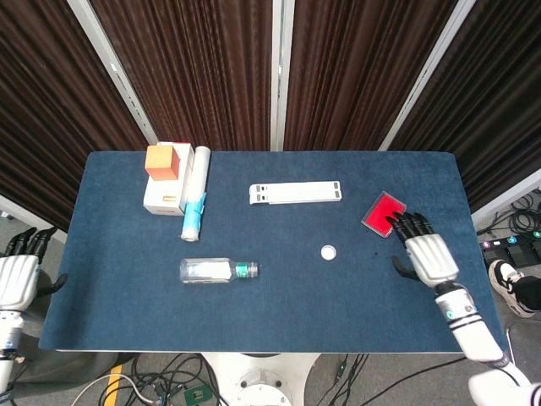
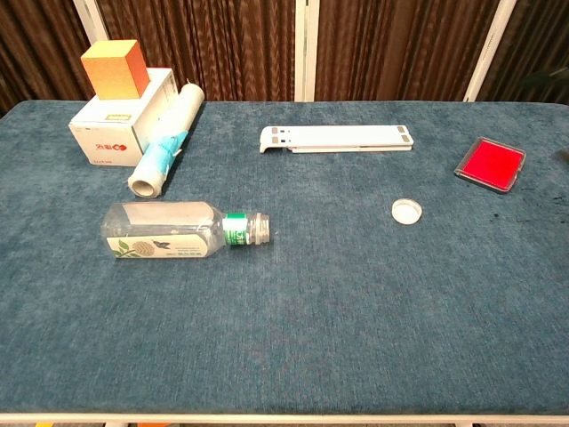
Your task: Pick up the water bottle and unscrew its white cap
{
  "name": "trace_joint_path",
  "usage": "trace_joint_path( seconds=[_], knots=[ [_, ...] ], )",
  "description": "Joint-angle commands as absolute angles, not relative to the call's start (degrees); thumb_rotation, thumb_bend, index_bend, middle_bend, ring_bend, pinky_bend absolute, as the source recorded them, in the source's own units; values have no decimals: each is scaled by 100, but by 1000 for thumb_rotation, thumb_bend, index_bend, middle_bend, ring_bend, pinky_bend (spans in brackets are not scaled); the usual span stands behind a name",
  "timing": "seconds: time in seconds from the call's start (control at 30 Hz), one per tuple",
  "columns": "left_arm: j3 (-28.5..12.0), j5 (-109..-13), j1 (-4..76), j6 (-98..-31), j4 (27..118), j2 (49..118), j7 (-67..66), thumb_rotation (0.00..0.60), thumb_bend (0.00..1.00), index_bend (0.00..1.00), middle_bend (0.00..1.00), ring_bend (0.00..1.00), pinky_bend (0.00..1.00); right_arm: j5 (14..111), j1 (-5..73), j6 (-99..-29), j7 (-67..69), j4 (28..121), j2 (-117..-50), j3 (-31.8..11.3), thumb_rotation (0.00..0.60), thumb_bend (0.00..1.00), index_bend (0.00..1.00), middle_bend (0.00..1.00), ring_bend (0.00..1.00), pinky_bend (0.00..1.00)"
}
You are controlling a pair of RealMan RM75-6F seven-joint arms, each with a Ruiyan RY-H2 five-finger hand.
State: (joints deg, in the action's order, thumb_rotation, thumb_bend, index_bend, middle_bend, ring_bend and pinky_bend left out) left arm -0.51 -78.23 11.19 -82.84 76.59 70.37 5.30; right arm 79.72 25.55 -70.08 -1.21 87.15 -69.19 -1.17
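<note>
Lying uncapped on its side on the blue cloth table [image 2: 356, 320], the clear plastic water bottle [image 2: 178, 231] could be rolled if bumped, its small round white cap [image 2: 406, 210] resting well apart, both hands [image 1: 427, 254] [image 1: 17, 275] spread and holding nothing.

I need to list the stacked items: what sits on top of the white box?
An orange block sits on the white box, toward its back. A white roll lies beside the box, not on it. The box top under the block is hidden.
</note>
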Motion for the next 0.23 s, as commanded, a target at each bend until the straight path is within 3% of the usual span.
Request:
trace_joint_path(
  seconds=[0.03,0.23],
  knots=[
    [7,-7857,866,-8539,7700,6908,622,600,222,112,141,65,85,8432,1588,-8334,436,9187,-6226,84,600,386,0,0,0,0],
    [108,-8081,475,-9040,8312,6741,428,600,222,112,141,64,81,8813,896,-9206,704,9508,-5967,279,600,395,0,0,0,0]
  ],
)
